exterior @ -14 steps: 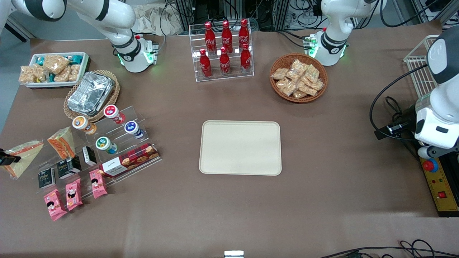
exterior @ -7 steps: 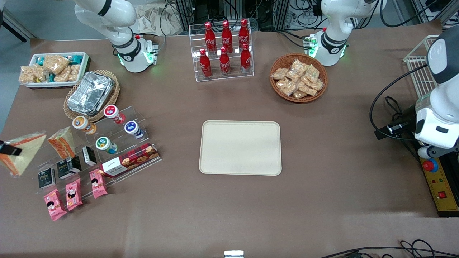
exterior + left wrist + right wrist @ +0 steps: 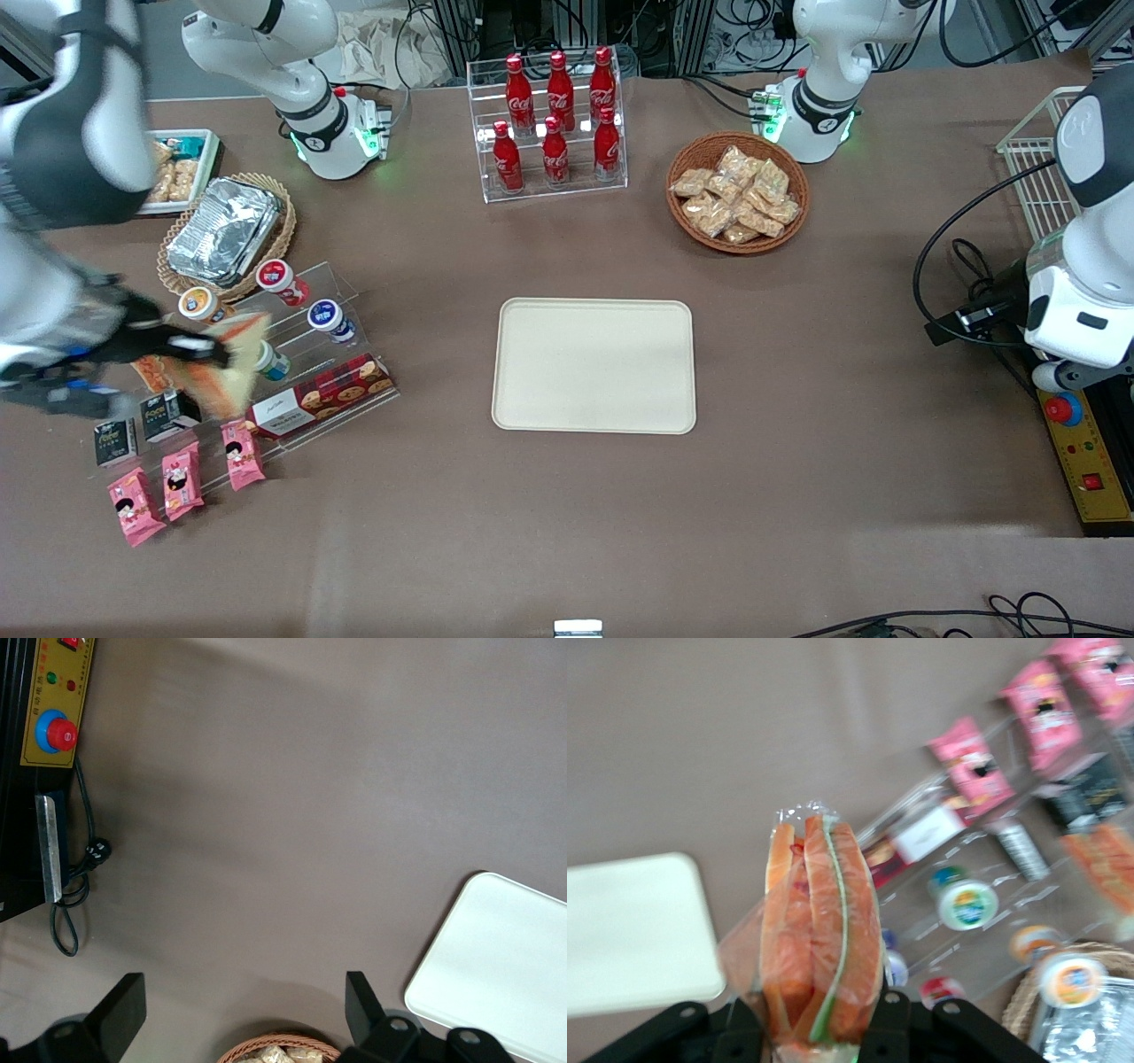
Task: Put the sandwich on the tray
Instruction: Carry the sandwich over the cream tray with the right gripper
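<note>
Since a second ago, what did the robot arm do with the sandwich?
The tool, shut on the sandwich, carried it from the table's edge at the working arm's end in over the clear snack stand, toward the tray. The tray, cola bottles and round cracker basket stayed put.

- From the front I see my right arm only as a motion smear; the claw (image 3: 199, 347) is a dark blur over the sandwich (image 3: 226, 368).
- The arm covers most of the white snack bin (image 3: 182, 168).
- On the wrist camera the claw (image 3: 819, 1019) is cut off by the frame's 6 o'clock edge, and the tray (image 3: 633, 935) by its 9 o'clock edge.
</note>
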`<action>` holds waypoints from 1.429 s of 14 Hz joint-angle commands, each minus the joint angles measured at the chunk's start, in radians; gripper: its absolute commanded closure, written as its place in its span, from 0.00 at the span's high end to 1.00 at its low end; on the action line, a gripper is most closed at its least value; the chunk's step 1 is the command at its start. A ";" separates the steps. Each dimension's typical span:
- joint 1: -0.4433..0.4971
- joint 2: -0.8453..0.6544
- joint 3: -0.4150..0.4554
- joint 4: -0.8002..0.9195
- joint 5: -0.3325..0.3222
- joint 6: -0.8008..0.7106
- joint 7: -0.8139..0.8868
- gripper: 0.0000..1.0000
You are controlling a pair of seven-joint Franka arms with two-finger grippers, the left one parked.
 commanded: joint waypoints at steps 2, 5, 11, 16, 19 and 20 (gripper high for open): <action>0.206 0.028 -0.017 0.007 0.004 0.071 0.018 0.38; 0.340 0.074 -0.019 0.005 -0.002 0.168 0.005 0.38; 0.464 0.209 -0.017 0.007 0.004 0.397 -0.357 0.38; 0.529 0.345 -0.019 0.005 -0.002 0.579 -0.545 0.38; 0.551 0.424 -0.019 0.002 -0.025 0.654 -0.668 0.38; 0.551 0.441 -0.019 0.001 -0.040 0.671 -0.695 0.38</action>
